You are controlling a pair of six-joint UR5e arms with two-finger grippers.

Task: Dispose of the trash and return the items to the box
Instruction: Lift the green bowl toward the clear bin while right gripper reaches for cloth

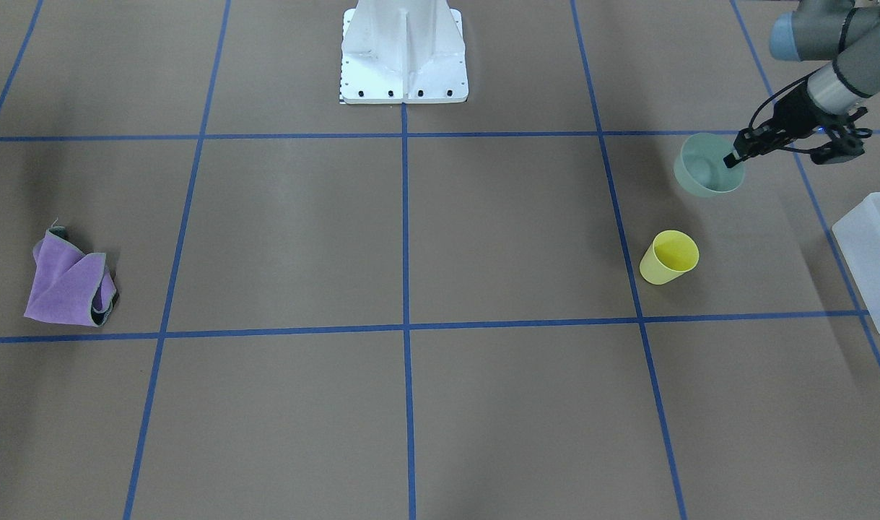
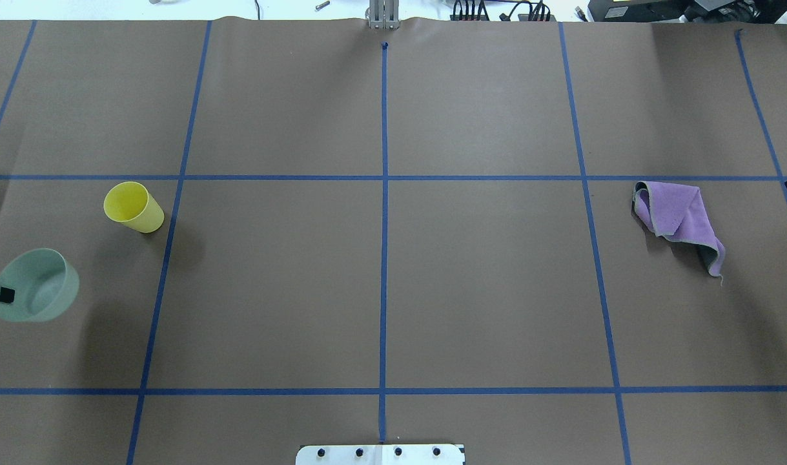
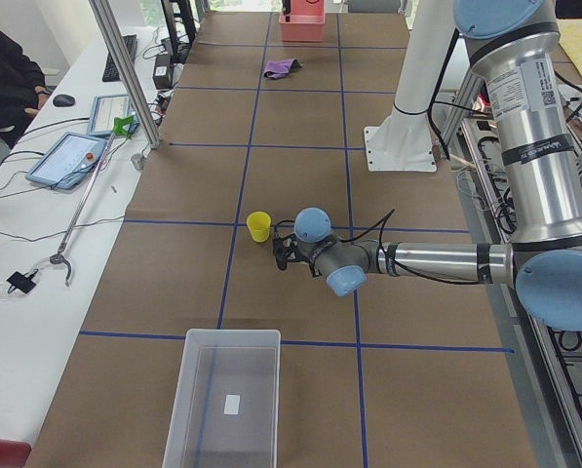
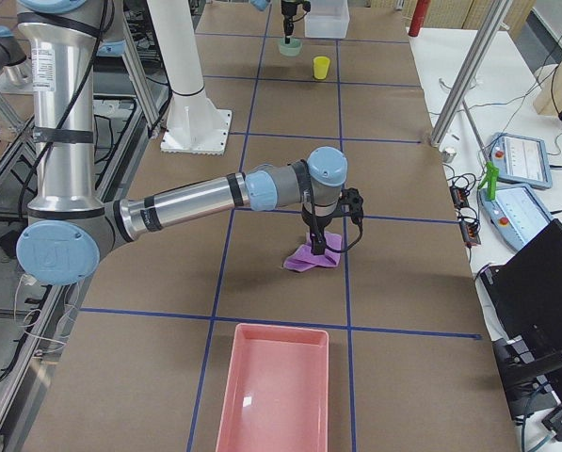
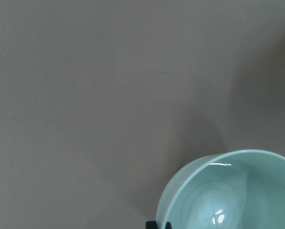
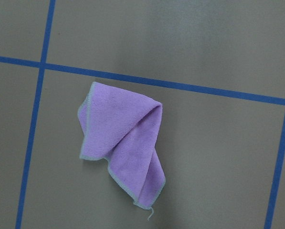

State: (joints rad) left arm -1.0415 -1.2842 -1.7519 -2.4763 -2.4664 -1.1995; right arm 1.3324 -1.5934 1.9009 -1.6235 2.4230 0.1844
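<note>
My left gripper is shut on the rim of the pale green bowl and holds it tilted just above the table; the bowl also shows in the overhead view and the left wrist view. The yellow cup stands upright on the table a little apart from the bowl. The translucent white box sits beyond the bowl at the table's end on my left side, and it is empty in the exterior left view. My right gripper hangs above the table near a purple cloth; it is wide open.
The crumpled purple cloth lies on the right half of the table. A pink bin stands at the table's right end. The robot's white base is at the table's near edge. Blue tape lines grid the brown surface.
</note>
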